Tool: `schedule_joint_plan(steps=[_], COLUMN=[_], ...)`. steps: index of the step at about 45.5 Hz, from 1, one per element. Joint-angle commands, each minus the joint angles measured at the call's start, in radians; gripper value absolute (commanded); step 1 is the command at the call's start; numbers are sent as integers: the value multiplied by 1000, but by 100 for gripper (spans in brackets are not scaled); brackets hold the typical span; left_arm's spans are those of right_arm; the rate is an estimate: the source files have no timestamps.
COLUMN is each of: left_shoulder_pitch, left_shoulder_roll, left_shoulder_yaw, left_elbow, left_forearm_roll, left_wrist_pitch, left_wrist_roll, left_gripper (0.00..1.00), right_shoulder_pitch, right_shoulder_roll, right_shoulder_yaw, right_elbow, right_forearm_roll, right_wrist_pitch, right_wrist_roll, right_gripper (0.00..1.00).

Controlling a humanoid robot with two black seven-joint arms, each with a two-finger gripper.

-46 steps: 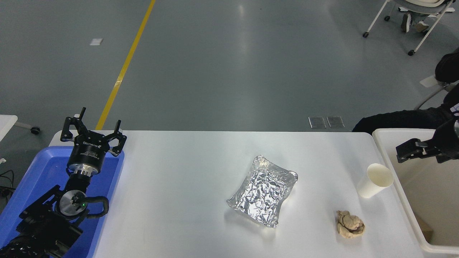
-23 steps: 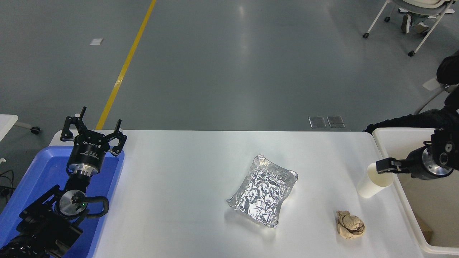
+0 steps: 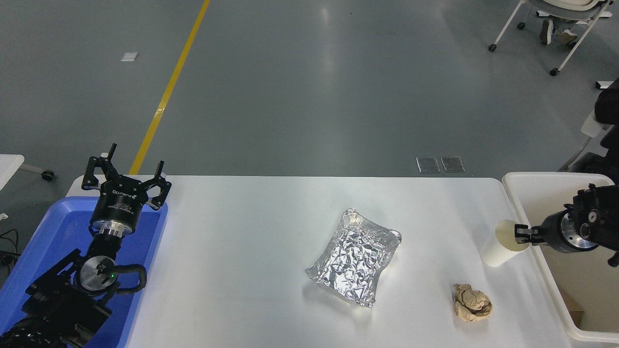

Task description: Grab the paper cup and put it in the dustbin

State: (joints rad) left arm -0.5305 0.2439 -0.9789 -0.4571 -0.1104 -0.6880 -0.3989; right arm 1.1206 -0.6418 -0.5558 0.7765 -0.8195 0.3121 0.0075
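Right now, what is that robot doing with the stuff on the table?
The robot's right gripper reaches in from the right, over the dustbin, with its tip at the rim of the paper cup. The cup stands on the white table, not lifted yet. A foil pouch and a crumpled brown paper ball lie nearby. The left gripper is parked over the blue tray.

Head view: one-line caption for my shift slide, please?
Right end effector reaches over the dustbin to the paper cup rim; left end effector parked.

We see bright, even overhead light: soft shadows on the counter (image 3: 251,270), glare streaks on the floor (image 3: 333,96), sharp focus throughout.
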Motion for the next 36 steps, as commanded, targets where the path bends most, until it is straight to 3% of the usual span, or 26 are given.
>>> schedule_joint_plan(steps=[1,11,24,30,36], left_shoulder_pitch=[0,0,0,0,0], left_shoulder_roll=[0,0,0,0,0], left_shoulder_yaw=[0,0,0,0,0], left_elbow=[0,0,0,0,0], left_forearm_roll=[0,0,0,0,0], left_wrist_pitch=[1,1,1,-1,-1], left_wrist_roll=[0,0,0,2,2], left_gripper=[100,100,100,100,100], right_shoulder_pitch=[4,79,569,858,1091], right_shoulder_roll=[2,-16,-167,-135,-44], right_shoulder_yaw=[0,-18,-234,-467,-682], right_elbow=[1,67,366,470,558], right_forearm_roll=[3,6,16,103,195], right_wrist_pitch=[1,16,234,278,286], right_wrist_roll=[2,3,5,20,63], right_gripper=[0,0,0,0,0])
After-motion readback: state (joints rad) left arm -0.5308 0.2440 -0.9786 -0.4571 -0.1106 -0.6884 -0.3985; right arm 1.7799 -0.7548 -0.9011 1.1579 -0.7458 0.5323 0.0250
